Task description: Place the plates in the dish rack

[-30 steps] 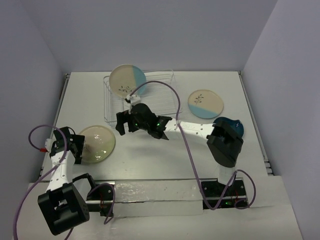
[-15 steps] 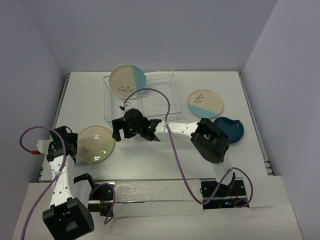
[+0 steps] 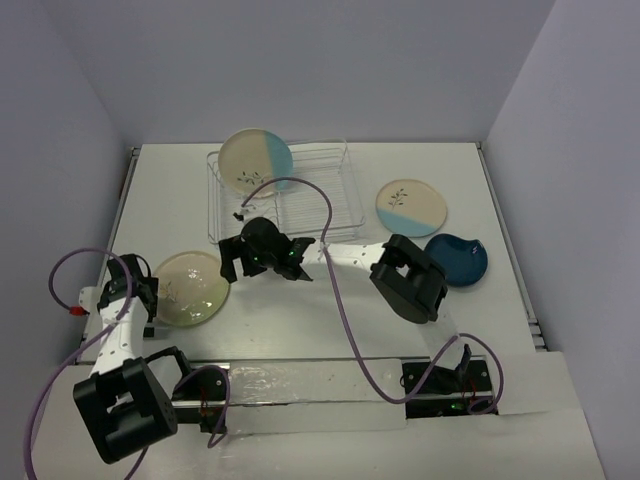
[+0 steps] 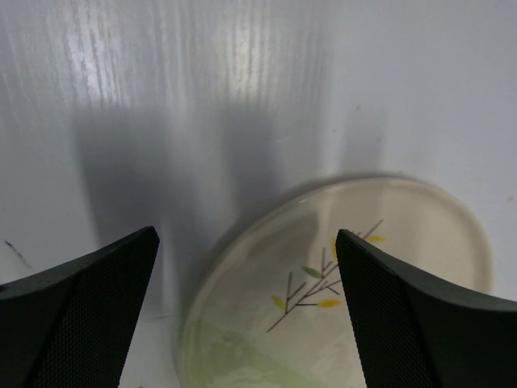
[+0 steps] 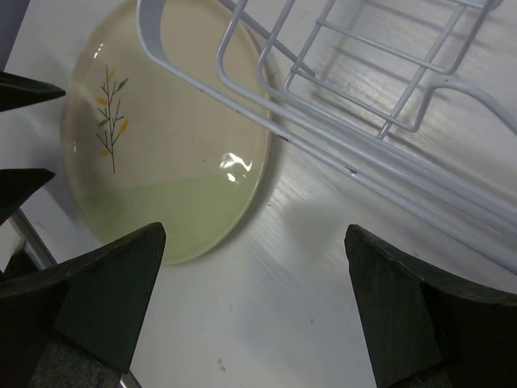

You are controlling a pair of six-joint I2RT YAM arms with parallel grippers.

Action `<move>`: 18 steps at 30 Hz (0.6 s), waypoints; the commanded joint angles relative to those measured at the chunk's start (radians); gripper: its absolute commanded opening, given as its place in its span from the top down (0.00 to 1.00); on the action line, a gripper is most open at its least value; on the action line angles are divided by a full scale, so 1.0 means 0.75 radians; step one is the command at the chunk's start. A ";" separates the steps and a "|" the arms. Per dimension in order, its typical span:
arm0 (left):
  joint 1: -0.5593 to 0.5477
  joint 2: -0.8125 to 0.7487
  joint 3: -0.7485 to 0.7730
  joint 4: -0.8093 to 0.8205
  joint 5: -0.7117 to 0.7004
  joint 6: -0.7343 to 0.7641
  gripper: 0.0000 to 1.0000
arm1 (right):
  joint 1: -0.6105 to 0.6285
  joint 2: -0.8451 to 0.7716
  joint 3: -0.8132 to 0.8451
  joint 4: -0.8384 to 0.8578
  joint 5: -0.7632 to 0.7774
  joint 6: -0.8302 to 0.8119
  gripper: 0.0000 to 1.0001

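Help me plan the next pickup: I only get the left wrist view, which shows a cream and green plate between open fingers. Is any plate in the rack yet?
Observer: Yes. One cream and light-blue plate stands at the far left end of the dish rack.
Operator: Where is the other arm?
Observer: The right gripper hovers between the rack's near left corner and the green plate. Its fingers are open and empty.
Operator: What else is left on the table?
Observer: A second cream and blue plate lies flat to the right of the rack. The dark blue plate sits just nearer than it.
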 commanded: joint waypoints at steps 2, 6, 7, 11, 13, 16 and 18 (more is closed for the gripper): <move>0.020 0.043 -0.033 0.092 0.024 0.048 0.01 | 0.007 0.056 0.118 -0.016 0.024 0.000 0.00; 0.020 0.102 -0.043 0.144 0.073 0.106 0.05 | 0.007 0.118 0.187 -0.030 0.036 0.028 0.00; 0.020 0.122 -0.035 0.143 0.073 0.104 0.06 | 0.008 0.137 0.223 -0.052 0.054 0.034 0.00; 0.020 0.179 -0.020 0.163 0.101 0.129 0.08 | 0.008 0.207 0.302 -0.083 0.106 0.051 0.00; 0.019 0.205 -0.015 0.172 0.119 0.142 0.08 | 0.007 0.230 0.335 -0.090 0.101 0.060 0.00; 0.020 0.229 -0.006 0.180 0.133 0.158 0.08 | 0.007 0.291 0.395 -0.111 0.079 0.073 0.00; 0.020 0.228 -0.011 0.188 0.142 0.169 0.08 | 0.009 0.333 0.438 -0.138 0.062 0.085 0.01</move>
